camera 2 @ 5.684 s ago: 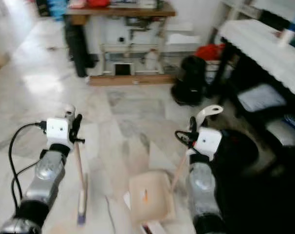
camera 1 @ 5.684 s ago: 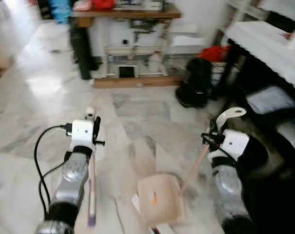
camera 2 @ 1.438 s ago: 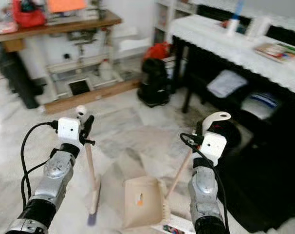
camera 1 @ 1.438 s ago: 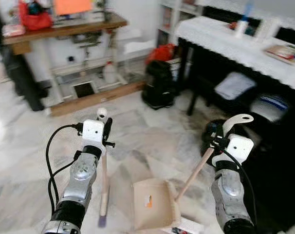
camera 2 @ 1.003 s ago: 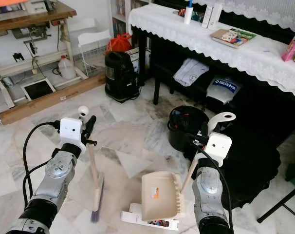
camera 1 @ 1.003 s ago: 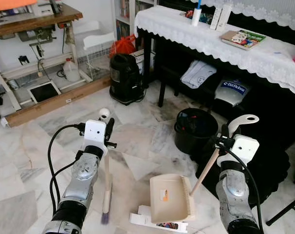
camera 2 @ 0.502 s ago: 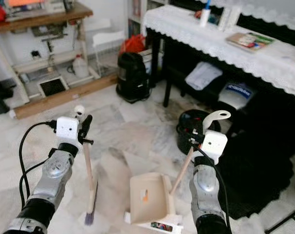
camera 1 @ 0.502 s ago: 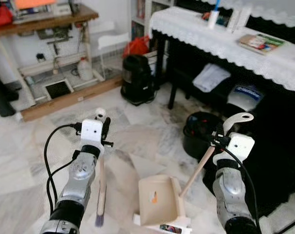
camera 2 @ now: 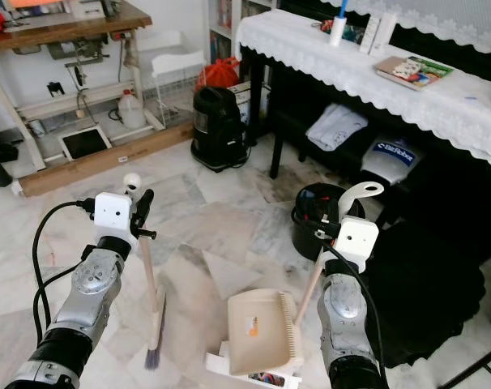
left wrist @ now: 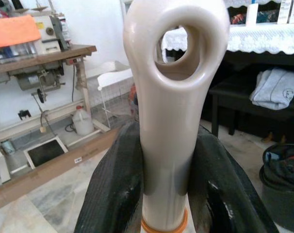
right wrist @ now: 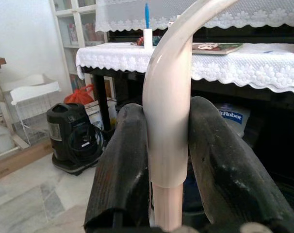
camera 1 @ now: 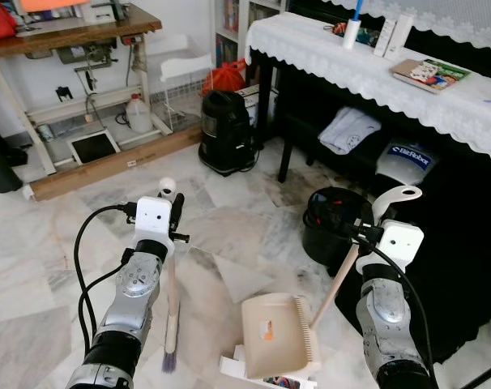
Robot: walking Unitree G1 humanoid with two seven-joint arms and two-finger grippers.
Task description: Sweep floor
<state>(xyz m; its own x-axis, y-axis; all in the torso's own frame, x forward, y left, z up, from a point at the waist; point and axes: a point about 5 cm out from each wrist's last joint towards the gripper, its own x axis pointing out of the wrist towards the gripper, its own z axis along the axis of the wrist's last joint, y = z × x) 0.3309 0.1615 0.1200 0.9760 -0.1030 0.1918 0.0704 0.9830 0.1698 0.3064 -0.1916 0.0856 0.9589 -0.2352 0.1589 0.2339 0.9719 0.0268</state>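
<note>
A cream-handled broom hangs upright from my left gripper, its dark bristles at the marble floor. In the left wrist view both black fingers press the broom's looped handle top. My right gripper is shut on the long handle of a cream dustpan, which sits low over the floor between my arms. In the right wrist view the curved handle end is clamped between the fingers.
A flat white box lies under the dustpan. A black bucket stands by the right arm, beside a black-draped table with a white lace cloth. A black vacuum cleaner and a wooden workbench are farther off.
The whole view has swung round from the workbench toward the lace-covered table, so the camera moved. Both grippers keep the same hold on broom and dustpan handle.
</note>
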